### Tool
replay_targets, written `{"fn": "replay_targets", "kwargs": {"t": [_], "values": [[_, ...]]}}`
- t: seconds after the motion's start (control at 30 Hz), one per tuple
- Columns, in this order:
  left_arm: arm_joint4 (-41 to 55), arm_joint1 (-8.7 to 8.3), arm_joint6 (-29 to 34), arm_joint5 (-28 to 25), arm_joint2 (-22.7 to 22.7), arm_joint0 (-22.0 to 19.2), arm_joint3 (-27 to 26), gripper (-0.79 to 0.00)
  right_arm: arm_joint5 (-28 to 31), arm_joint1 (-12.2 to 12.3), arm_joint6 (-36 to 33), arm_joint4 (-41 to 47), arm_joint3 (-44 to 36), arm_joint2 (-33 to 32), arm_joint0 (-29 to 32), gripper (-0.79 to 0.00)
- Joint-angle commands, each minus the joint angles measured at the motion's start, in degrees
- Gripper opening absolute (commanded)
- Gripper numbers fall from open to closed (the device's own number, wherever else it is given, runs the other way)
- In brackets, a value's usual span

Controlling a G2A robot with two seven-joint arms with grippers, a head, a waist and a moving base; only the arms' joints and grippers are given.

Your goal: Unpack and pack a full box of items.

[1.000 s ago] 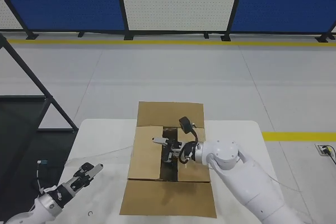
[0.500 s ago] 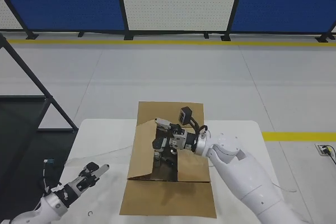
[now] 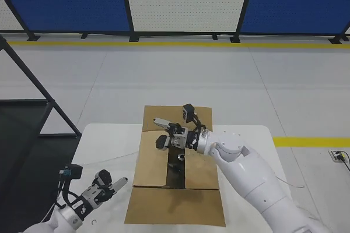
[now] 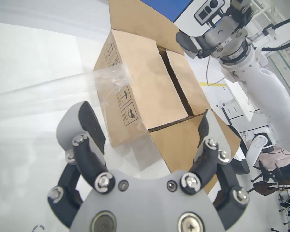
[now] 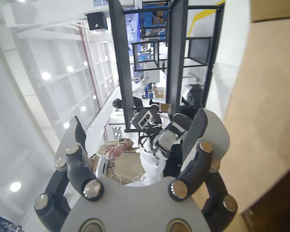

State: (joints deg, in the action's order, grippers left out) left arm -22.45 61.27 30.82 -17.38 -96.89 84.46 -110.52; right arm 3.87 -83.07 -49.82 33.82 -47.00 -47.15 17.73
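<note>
On my screens the right arm (image 4: 261,83) is glossy white, one rounded shell after another, with thin black cables (image 4: 284,21) looping at its wrist beside a dark-faced camera block (image 4: 209,8). The left tool (image 4: 145,113) has a pale grey base plate (image 4: 145,201) studded with silver screws (image 4: 102,182), black linkages (image 4: 87,160), and light grey fingers (image 4: 65,126) faced with black ribbed pads (image 4: 90,121). The right tool (image 5: 139,114) is built alike.

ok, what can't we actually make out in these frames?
- Contents of the box: in the top and left wrist views, the inner flaps cover all but a dark gap.
- Box in the right wrist view: cut off by the picture's edge beside the open right gripper.
- Small ring on the table near the open left gripper: too small to identify.
</note>
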Motion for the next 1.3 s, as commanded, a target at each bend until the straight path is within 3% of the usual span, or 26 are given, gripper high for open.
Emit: {"fn": "replay_targets", "kwargs": {"t": [0.0, 0.27, 0.57, 0.93, 1.27], "values": [[0.11, -0.07, 0.09, -0.26, -0.36, 0.06, 0.1, 0.0, -0.65, 0.67, 0.33, -4.12, 1.05, -0.29, 0.09, 0.0], [3.84, -0.31, 2.52, -0.54, -0.45, -1.73, 0.97, 0.0, -4.8, 1.86, 3.42, -12.18, -0.31, -0.5, 3.08, 0.0], [2.64, -0.36, 2.71, 1.3, 1.91, -3.67, 1.97, 0.0, -4.18, 0.7, 1.68, -5.15, -1.09, -1.81, 4.79, 0.0], [-7.24, -0.08, -0.7, 4.03, 7.94, -3.7, -0.13, 0.0, -2.03, -0.93, -3.4, 1.86, -0.19, -2.89, 3.47, 0.0], [-11.93, -0.07, -2.21, 1.57, 10.47, -3.02, -1.71, 0.0, -0.83, -2.84, -4.16, 3.42, -0.01, -1.44, 2.18, 0.0]]}}
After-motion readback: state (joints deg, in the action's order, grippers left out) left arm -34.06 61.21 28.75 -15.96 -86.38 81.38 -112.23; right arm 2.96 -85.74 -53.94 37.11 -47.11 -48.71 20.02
